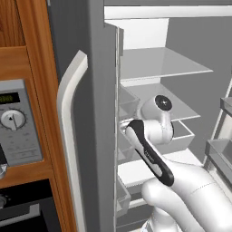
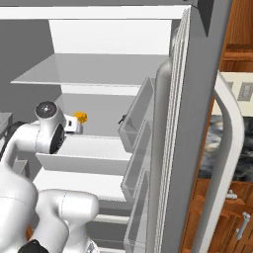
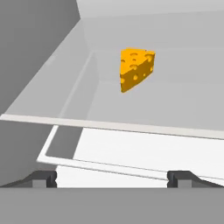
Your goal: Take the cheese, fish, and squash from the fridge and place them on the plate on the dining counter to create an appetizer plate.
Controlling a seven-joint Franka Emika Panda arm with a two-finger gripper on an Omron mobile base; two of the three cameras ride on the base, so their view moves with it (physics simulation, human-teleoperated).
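shelf (image 3: 144,105): pale grey fridge shelf, white front edge, flat
on shelf: cheese (image 3: 136,68), yellow-orange holed wedge, near the middle, standing upright
cheese, right base view (image 2: 80,117): small orange bit on middle shelf
upper shelf (image 2: 99,69): bare

Open shelf (image 3: 144,109) room surrounds the cheese (image 3: 136,68); shelf lip crosses in front.

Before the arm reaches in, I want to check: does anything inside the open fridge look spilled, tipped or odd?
Nothing stands out. The yellow-orange cheese wedge sits upright on a white shelf, with no spill around it.
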